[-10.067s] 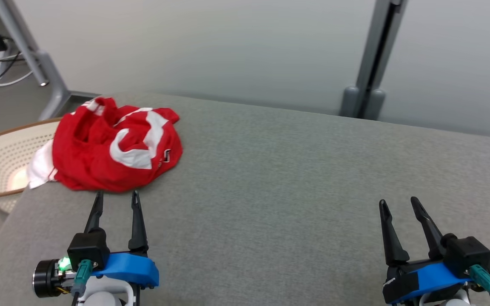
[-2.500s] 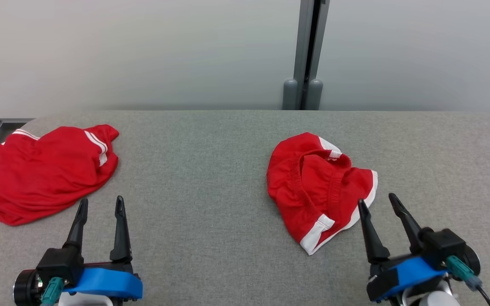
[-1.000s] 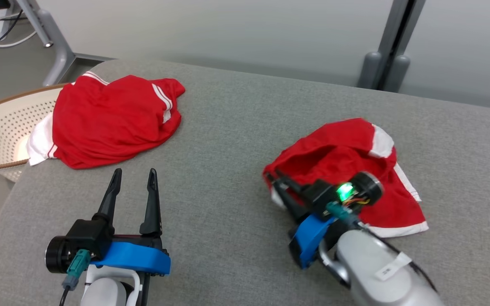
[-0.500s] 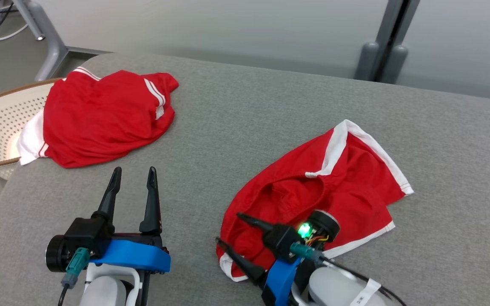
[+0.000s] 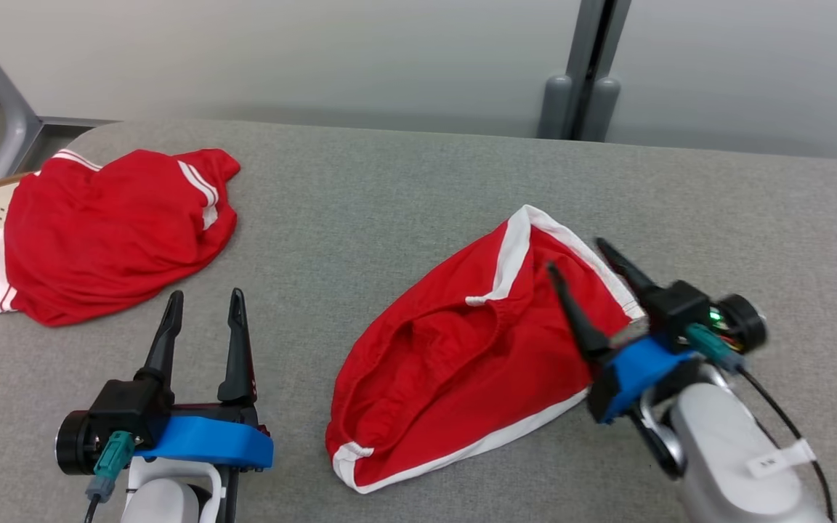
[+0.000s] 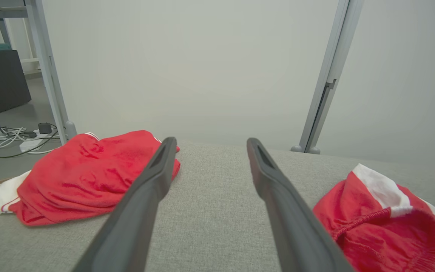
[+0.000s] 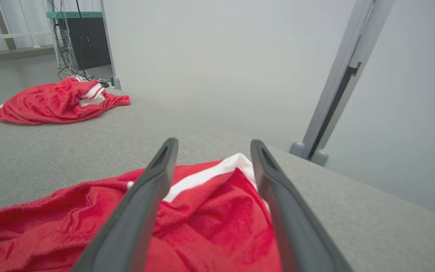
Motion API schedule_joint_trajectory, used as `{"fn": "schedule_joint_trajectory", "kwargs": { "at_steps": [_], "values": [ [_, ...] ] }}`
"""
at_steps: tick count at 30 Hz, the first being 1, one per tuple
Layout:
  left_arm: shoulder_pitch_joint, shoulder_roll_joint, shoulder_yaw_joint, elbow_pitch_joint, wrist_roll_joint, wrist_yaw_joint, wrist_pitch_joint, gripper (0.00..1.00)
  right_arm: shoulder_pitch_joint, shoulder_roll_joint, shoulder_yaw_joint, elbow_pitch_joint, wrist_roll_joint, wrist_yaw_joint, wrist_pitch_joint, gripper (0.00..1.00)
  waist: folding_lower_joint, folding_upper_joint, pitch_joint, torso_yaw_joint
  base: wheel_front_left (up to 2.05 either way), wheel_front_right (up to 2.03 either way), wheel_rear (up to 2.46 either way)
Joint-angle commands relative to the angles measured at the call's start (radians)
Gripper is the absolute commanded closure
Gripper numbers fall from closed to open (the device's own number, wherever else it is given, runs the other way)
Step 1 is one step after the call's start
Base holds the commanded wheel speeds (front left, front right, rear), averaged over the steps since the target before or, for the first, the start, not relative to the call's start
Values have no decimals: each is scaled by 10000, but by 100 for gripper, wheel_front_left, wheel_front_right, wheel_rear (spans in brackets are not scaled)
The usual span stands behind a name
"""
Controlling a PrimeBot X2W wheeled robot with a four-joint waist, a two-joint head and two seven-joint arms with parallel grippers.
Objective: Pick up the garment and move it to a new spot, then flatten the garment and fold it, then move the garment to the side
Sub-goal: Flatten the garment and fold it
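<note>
At counter centre, toward near edge: red shorts lie crumpled, waistband gaping, gripped by neither tool. Right tool apart, over white-trimmed leg hem. Left tool apart, empty. Fabric judged light, limp, prone to bunching; best hold: waistband corners.

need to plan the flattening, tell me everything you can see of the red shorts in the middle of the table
The red shorts look like soft sports fabric with white side panels and white hem trim. The gathered elastic waistband gapes open. They lie rumpled and slanted on the grey padded table, not flattened, well apart from the other red garment. The open right tool is over their far right end; contact can't be told.
</note>
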Motion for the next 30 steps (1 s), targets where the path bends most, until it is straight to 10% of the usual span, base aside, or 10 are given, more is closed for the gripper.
{"fn": "schedule_joint_trajectory", "kwargs": {
  "at_steps": [1,25,26,27,30],
  "values": [
    [42,17,23,-46,63,-19,-47,0,318,-133,-422,-108,-212,1,-46,0,0,0,-56,-106,0,0,0],
    [-159,-24,-117,-61,114,-141,-47,0,1371,248,-1696,2462,-851,1,-11,0,0,0,195,161,0,0,0],
    [-168,-25,-109,-62,109,-145,-47,0,1345,280,-1632,2619,-802,1,-2,31,0,0,206,165,0,0,0],
    [-176,-26,-99,-60,105,-143,-47,0,1309,304,-1580,2760,-732,1,3,98,0,0,214,162,0,0,0],
    [-136,-27,-41,-51,102,-107,-47,0,1163,351,-1542,3047,-472,0,3,100,0,0,193,74,0,0,0]
  ]
}}
